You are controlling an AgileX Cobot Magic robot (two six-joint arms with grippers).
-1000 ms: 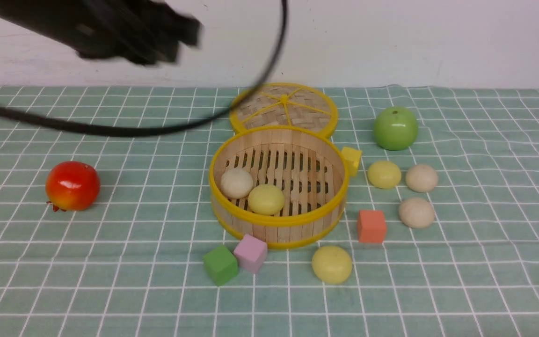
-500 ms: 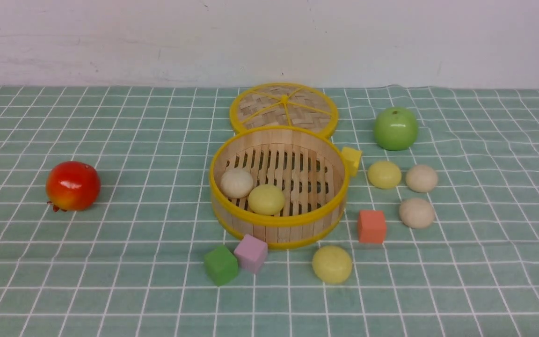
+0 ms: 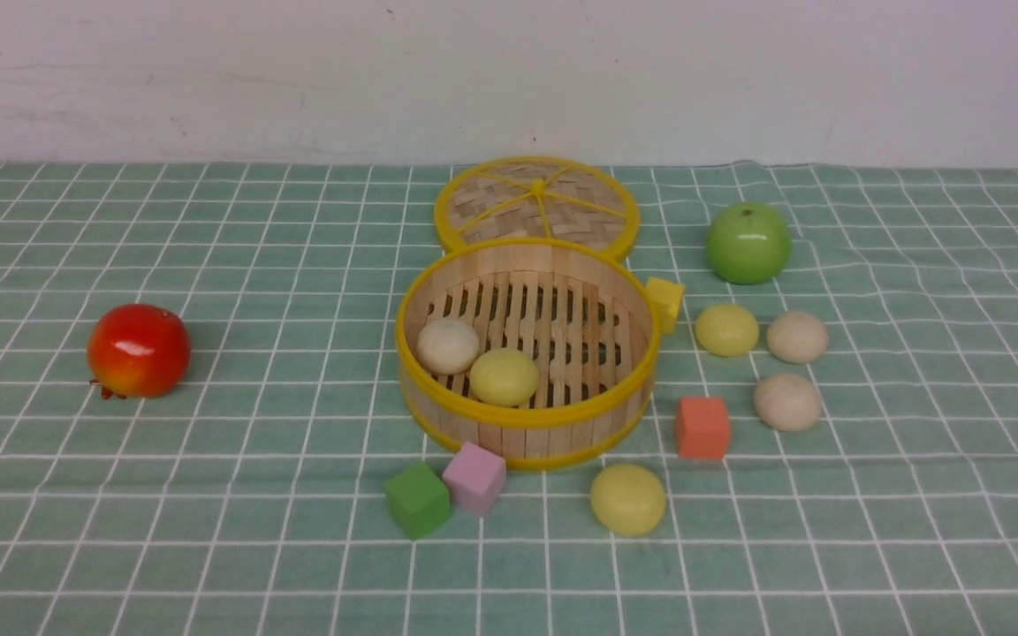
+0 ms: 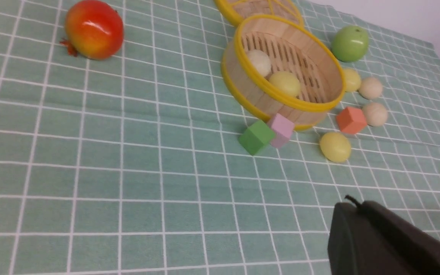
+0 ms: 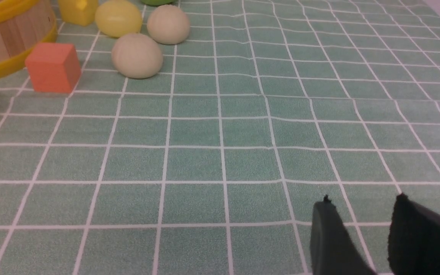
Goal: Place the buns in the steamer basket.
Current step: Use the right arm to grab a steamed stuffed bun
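Plain white wall [image 3: 509, 79], green tablecloth [image 3: 120, 530] with white grid, faintly wrinkled

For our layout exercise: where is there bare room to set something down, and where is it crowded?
Free: the cloth between the red fruit and the steamer basket. Crowded: right of the basket, among buns and cubes.

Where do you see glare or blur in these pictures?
Front view: sharp, with white glare spots on the green apple and pomegranate. Left wrist view: pomegranate shines too. Right wrist view: even light, faint shadow by the nearest beige bun.
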